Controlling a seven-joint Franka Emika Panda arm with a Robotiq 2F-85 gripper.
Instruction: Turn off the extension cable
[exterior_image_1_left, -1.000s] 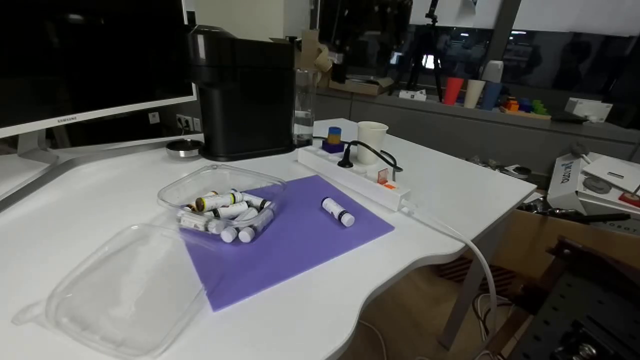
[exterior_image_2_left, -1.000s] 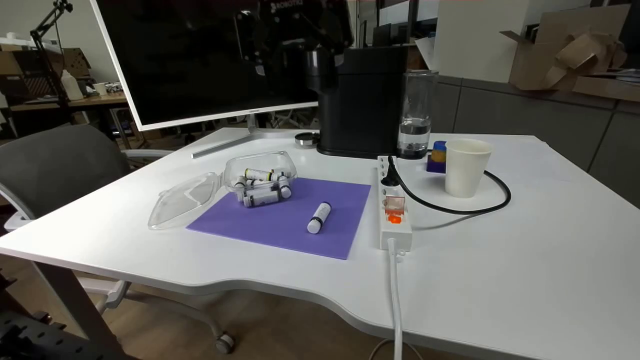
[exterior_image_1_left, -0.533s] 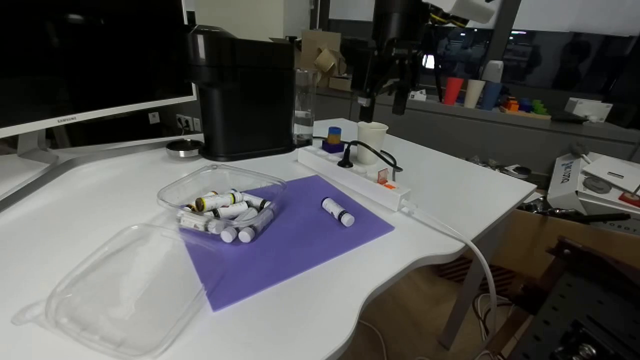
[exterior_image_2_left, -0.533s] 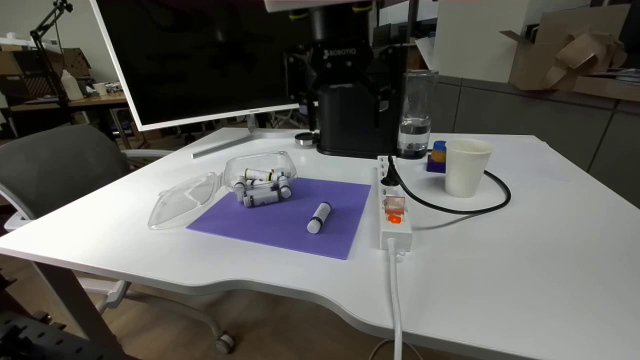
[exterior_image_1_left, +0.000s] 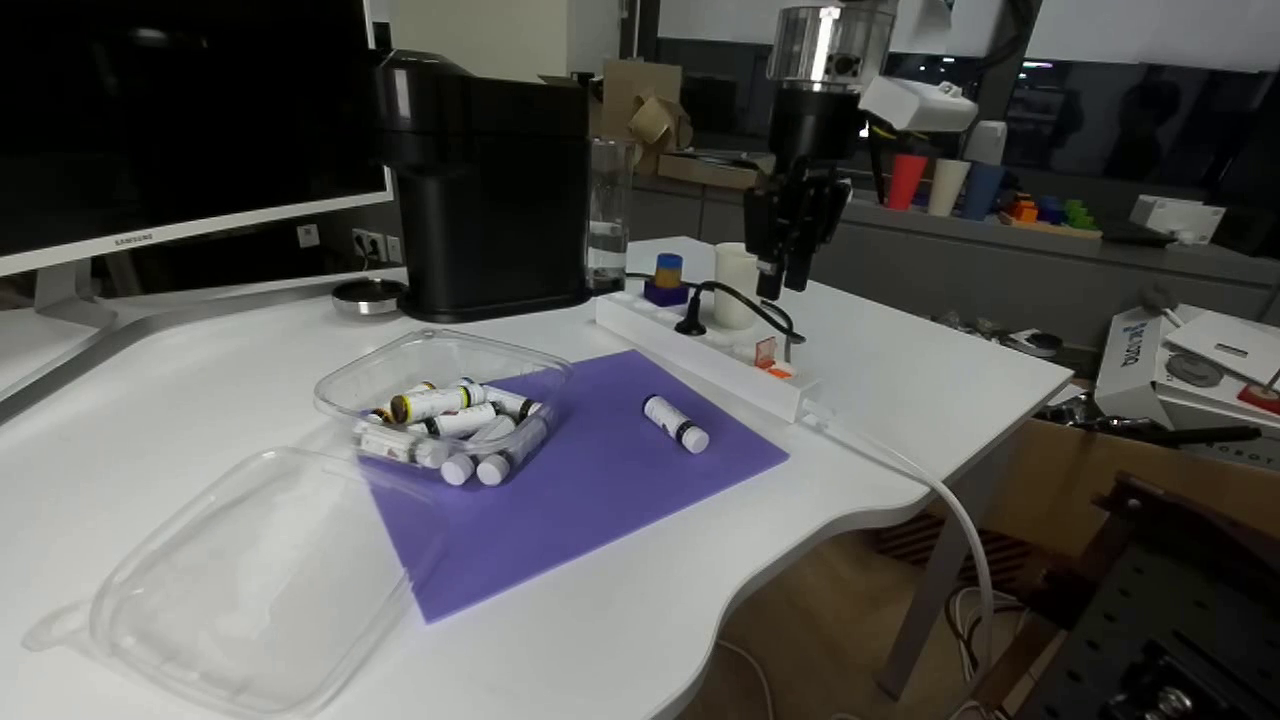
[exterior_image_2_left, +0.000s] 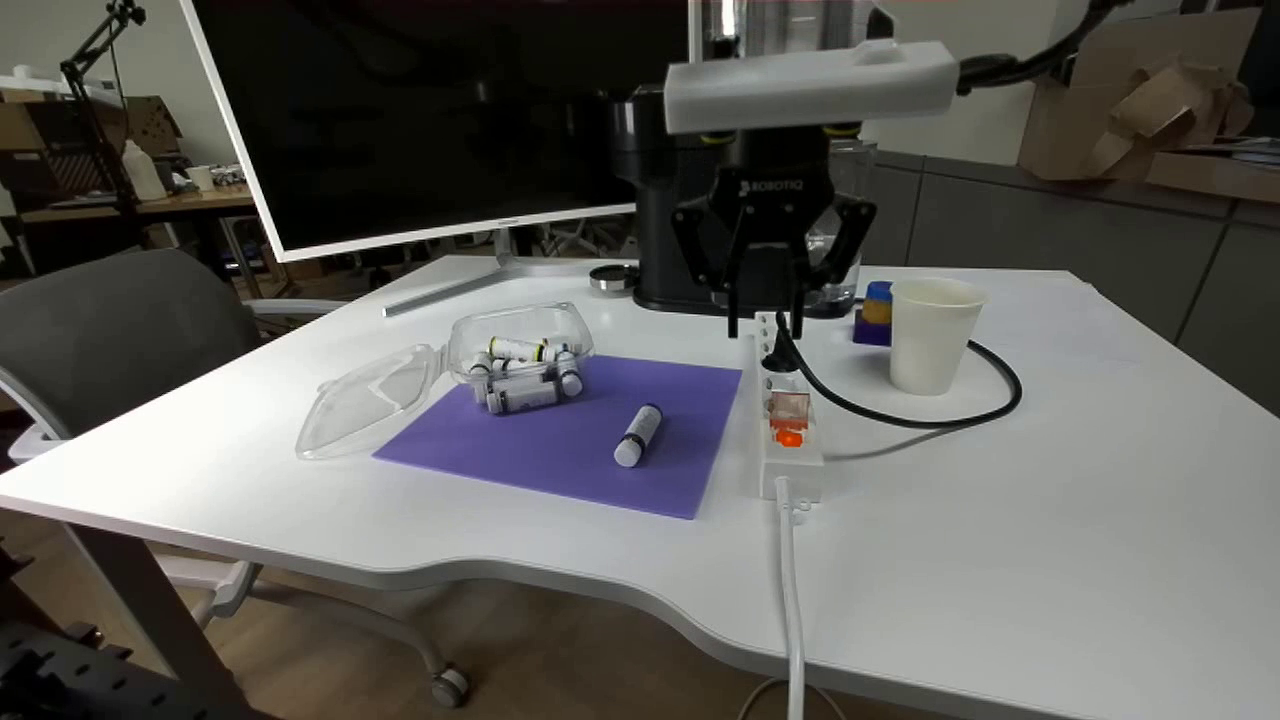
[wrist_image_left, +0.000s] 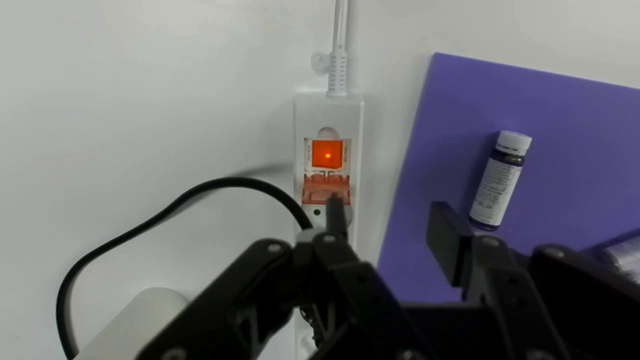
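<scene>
Claw (exterior_image_2_left: 765, 328) has come down, jaws narrowly parted, over the white table (exterior_image_2_left: 1050, 560), grey chair (exterior_image_2_left: 115, 330) alongside

The strip (exterior_image_1_left: 700, 360) is white, its switch (wrist_image_left: 327, 153) orange, yellowish at the middle, its flap (wrist_image_left: 326, 189) see-through red. The plug (exterior_image_1_left: 691, 325) and cord (wrist_image_left: 235, 182) are black, the cable (exterior_image_2_left: 789, 590) white. The counter (exterior_image_2_left: 1050, 510) is white, the mat (exterior_image_1_left: 580, 490) purple, the loose vial (wrist_image_left: 496, 187) white with dark bands, the cup (exterior_image_2_left: 930, 345) cream, the pincer (exterior_image_2_left: 765, 322) black.
</scene>
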